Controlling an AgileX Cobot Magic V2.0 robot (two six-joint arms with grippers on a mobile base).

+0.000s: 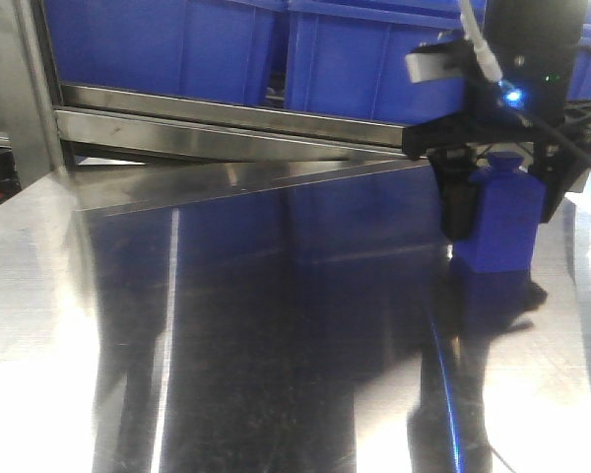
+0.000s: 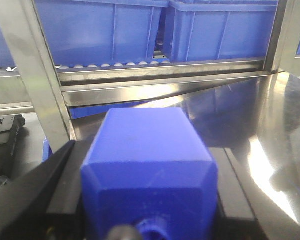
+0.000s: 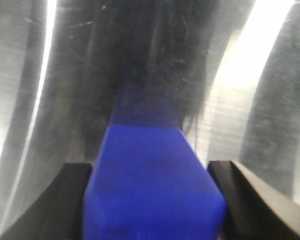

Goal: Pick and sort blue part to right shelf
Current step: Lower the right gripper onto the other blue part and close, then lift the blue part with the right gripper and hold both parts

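Closest in, the left wrist view is basically all blue: the left tool (image 2: 147,152) is pinching a chunky other blue part (image 2: 147,172), black fingers (image 2: 60,180) pressed against both its sides, neck end toward the camera. It's held low over the shiny steel desk (image 1: 227,325).

Further out on the right side of the desk, the blue part (image 1: 499,232) stands upright, neck up, its base at the desk surface. The right tool (image 1: 507,212) comes down over it from above and is clamped on it, one finger on each flank.

Behind both is the right shelf (image 1: 227,123): steel front rail, upright post (image 2: 40,85), white rollers (image 2: 105,65), and big blue bins (image 1: 158,44) side by side on top. Neither part is touching the shelf.
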